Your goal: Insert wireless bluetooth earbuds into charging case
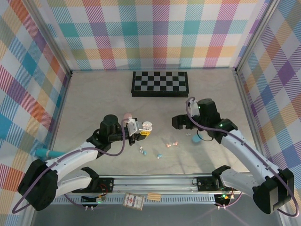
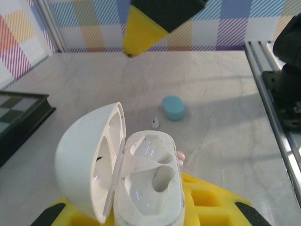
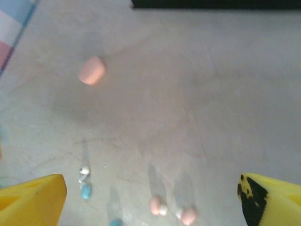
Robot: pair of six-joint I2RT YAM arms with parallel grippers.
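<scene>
My left gripper (image 1: 138,128) is shut on a white charging case (image 1: 147,126), which lies open over the middle of the table. In the left wrist view the case (image 2: 141,183) rests on the yellow lower finger (image 2: 207,205), lid swung left, both sockets empty. Small earbuds lie on the table below it: a pink pair (image 1: 172,143) and teal and white ones (image 1: 143,151). My right gripper (image 1: 178,123) hovers open to the right of them. In the right wrist view it (image 3: 150,193) stands wide apart over the pink earbuds (image 3: 155,205), with a teal earbud (image 3: 86,190) at the left.
A pink case (image 1: 127,115) lies behind the left gripper, and a teal case (image 1: 196,138) lies beside the right arm. A folded chessboard (image 1: 160,83) sits at the back. A teal object (image 1: 44,153) lies at the left edge. Checked walls close three sides.
</scene>
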